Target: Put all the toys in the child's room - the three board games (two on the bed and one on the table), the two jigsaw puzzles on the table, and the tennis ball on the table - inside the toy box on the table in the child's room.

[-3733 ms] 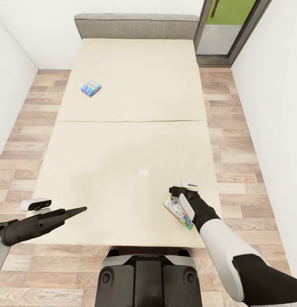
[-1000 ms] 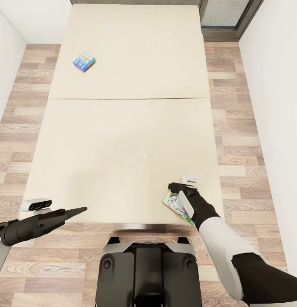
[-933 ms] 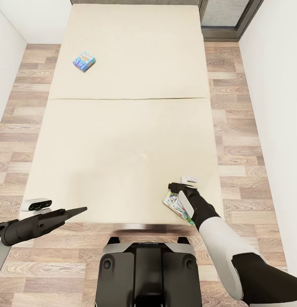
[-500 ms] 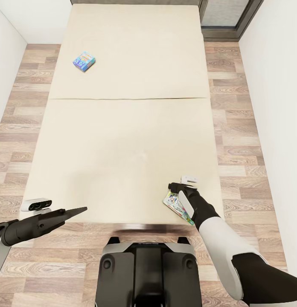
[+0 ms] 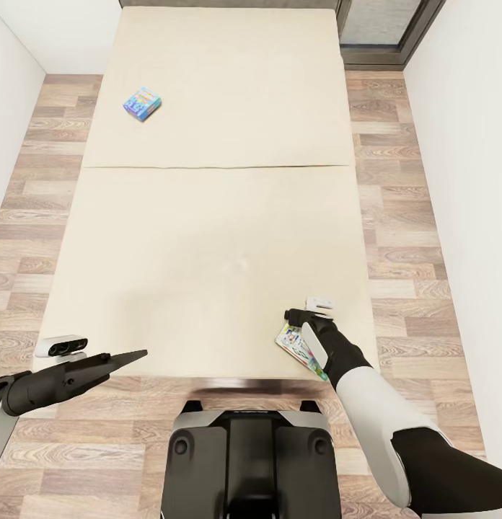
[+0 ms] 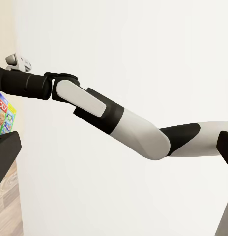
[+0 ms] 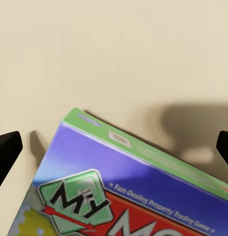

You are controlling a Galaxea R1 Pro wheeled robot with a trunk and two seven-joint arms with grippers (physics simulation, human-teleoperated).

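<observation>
Two board games are lying on the beige bed (image 5: 208, 238): the Monopoly box (image 5: 298, 349), its lid reading "My", at the near right corner under the right hand (image 5: 293, 316), and a small blue box (image 5: 142, 103) far left. That hand's fingers (image 7: 6, 150) are spread wide, gripping nothing. The left hand (image 5: 132, 356) is hovering over the near left edge above wood-plank floor (image 5: 402, 216), looking open and empty.

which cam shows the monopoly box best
The right wrist view: the flat blue-green Monopoly game box is large there, lettering readable, lying on the beige bed. The head view shows it small, partly under the right hand; the left wrist view catches a corner.
</observation>
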